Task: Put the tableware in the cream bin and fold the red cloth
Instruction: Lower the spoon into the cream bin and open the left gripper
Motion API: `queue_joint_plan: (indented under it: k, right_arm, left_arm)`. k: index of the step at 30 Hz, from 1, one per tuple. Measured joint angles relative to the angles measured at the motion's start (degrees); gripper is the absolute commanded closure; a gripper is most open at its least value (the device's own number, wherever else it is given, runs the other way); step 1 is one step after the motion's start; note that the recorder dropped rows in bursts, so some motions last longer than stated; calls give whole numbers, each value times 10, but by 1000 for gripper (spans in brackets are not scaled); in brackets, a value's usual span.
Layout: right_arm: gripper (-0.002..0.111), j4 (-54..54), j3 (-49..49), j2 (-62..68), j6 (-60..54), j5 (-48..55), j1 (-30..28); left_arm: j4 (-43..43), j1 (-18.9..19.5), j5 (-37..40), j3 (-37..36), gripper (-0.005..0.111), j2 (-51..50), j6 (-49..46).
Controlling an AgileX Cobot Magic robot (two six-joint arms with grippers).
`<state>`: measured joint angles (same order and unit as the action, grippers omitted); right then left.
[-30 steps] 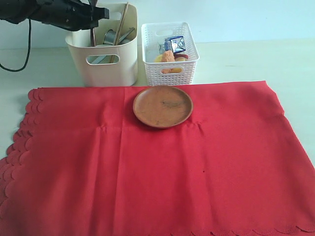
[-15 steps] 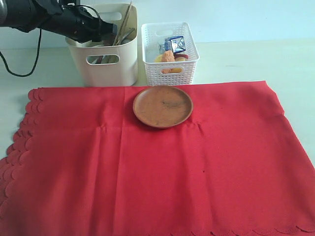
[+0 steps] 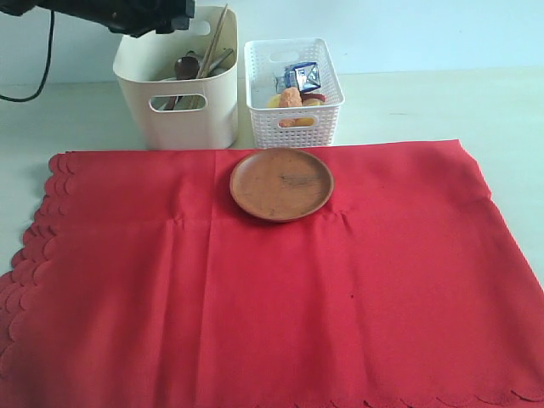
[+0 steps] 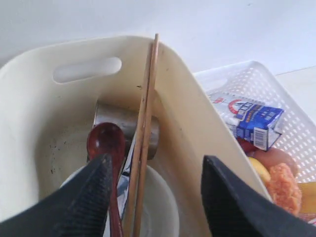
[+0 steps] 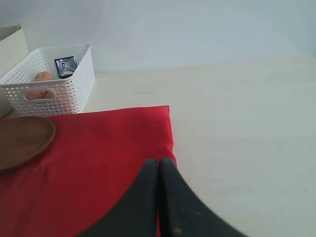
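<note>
The cream bin (image 3: 178, 102) stands at the back left and holds the white bowl (image 4: 163, 205), the steel cup (image 4: 123, 123), the dark wooden spoon (image 4: 105, 140) and the chopsticks (image 4: 147, 118) leaning on its wall. A silver blade, likely the knife (image 4: 125, 175), shows between spoon and chopsticks. My left gripper (image 3: 170, 13) (image 4: 156, 160) hangs open and empty just above the bin. The round brown plate (image 3: 281, 184) (image 5: 19, 140) lies on the red cloth (image 3: 255, 289), which is spread flat. My right gripper (image 5: 159, 161) is shut with nothing in it, over the cloth's corner (image 5: 160, 116); the exterior view does not show it.
A white lattice basket (image 3: 293, 81) (image 5: 49, 81) with the milk carton (image 4: 252, 121) and food stands right of the bin. A black cable (image 3: 34, 85) hangs from the left arm at the far left. Bare pale tabletop (image 3: 442, 106) lies behind and right of the cloth.
The left gripper dipped into the cream bin with the dark spoon, let it go there, and has risen above the rim, open. Plate and cloth have not moved.
</note>
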<state>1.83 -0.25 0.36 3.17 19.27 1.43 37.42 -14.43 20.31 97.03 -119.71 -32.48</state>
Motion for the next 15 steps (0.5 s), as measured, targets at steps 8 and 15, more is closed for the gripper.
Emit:
queue_joint_plan:
  k: [8,15]
  right_arm:
    - [108,0,0,0,0,0,0]
    - [108,0,0,0,0,0,0]
  left_arm:
    - [0,0,66,0,53,61,1]
    - [-1,0,151,0,53,87,17]
